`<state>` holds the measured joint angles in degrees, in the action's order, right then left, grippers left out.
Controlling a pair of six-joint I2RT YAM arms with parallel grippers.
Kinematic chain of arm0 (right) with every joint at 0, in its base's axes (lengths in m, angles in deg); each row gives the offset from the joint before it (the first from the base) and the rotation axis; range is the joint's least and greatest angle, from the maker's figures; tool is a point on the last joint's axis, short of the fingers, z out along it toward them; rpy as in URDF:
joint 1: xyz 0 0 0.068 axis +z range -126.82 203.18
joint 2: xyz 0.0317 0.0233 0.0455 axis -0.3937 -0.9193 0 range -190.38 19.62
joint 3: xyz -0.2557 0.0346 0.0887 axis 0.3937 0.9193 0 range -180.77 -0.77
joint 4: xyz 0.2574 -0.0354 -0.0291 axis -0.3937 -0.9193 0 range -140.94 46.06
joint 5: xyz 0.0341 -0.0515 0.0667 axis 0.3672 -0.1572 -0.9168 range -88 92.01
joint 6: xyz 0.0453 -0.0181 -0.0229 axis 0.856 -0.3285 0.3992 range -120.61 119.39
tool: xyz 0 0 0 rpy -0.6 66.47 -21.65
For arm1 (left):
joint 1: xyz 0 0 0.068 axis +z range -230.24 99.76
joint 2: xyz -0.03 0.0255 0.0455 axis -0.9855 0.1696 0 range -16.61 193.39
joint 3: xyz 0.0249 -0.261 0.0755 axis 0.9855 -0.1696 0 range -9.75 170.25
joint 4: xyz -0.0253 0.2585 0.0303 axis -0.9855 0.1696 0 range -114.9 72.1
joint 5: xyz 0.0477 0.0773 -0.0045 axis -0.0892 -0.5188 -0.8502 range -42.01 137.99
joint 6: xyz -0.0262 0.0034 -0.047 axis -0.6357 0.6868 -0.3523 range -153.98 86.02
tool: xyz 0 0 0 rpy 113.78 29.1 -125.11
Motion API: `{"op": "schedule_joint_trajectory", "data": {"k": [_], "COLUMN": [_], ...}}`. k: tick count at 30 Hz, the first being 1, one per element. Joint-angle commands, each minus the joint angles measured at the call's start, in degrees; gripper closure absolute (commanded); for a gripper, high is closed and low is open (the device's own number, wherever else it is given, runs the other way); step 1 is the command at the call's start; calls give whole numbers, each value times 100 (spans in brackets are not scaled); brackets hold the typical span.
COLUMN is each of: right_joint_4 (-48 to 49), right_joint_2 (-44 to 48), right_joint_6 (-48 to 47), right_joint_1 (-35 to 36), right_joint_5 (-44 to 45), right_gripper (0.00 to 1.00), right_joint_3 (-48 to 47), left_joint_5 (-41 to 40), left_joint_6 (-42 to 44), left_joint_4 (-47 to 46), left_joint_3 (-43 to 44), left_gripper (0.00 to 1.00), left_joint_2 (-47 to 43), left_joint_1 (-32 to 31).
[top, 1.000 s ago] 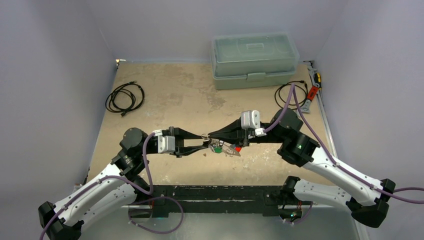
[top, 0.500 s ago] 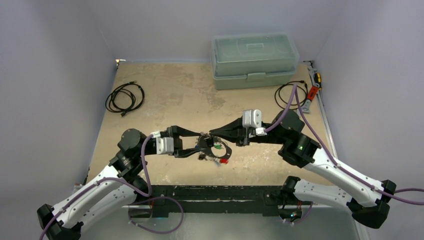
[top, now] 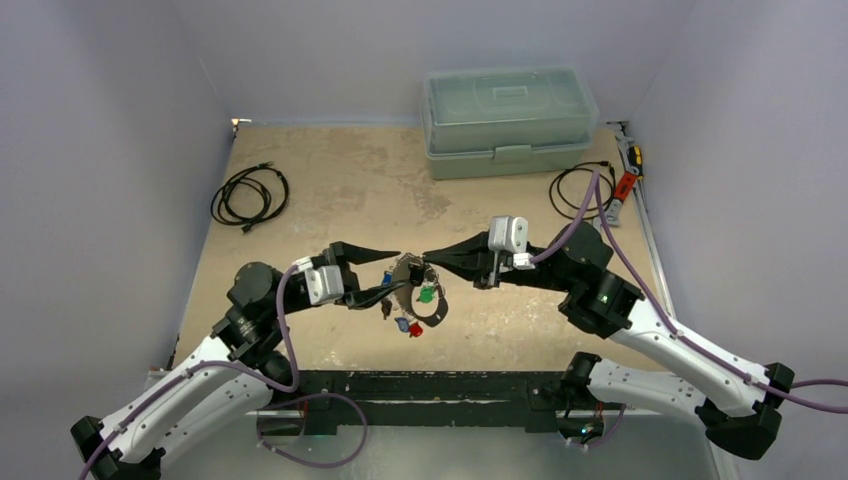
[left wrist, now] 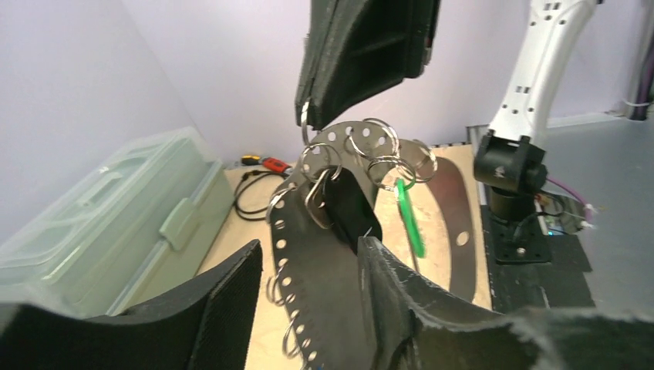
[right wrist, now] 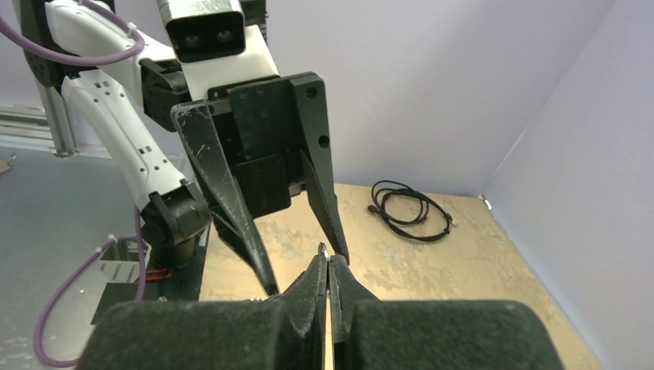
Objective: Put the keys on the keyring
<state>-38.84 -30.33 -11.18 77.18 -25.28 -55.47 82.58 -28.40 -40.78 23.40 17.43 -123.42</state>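
Above the middle of the table [top: 330, 200], the keyring [left wrist: 308, 270] hangs from the tips of the right gripper [top: 424, 258]. That gripper's jaws are pressed together on a small split ring hooked to the hoop. The left wrist view shows the ring as a flat grey band pierced with a row of small holes, and several small split rings are hooked through those holes. The keys [top: 427, 295] dangle from it in a loose bunch. A green key [left wrist: 409, 218] hangs on the right arm's side, and a black-headed key [left wrist: 349, 206] lies against the band. A blue key [top: 403, 322] and a red key [top: 415, 331] hang lowest, toward the arms' bases. The bottom of the hoop hangs clear of the table. The left gripper [top: 402, 268] faces the right one tip to tip with its jaws spread and released. One finger sits on each side of the band, and neither is clamping it. Farther out, a clear lidded plastic box [top: 508, 122] stands at the far edge. A coiled black cable [top: 250, 195] lies to the far left. A second cable coil [top: 578, 187] lies to the far right, beside a red-handled tool [top: 625, 186].
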Motion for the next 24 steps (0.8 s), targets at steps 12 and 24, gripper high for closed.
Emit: {"op": "schedule_joint_trajectory", "data": {"k": [12, 24], "right_joint_4": [530, 764], "right_joint_2": [149, 9], "right_joint_6": [-42, 153], "right_joint_1": [6, 6], "right_joint_5": [307, 34], "right_gripper": [100, 100], "right_joint_3": [-24, 62], "left_joint_5": [95, 227], "left_joint_6": [-330, -853], "left_joint_4": [-439, -860], "left_joint_3": [225, 221], "left_gripper": [58, 60], "left_joint_2": [237, 648], "left_joint_1": [-14, -15]}}
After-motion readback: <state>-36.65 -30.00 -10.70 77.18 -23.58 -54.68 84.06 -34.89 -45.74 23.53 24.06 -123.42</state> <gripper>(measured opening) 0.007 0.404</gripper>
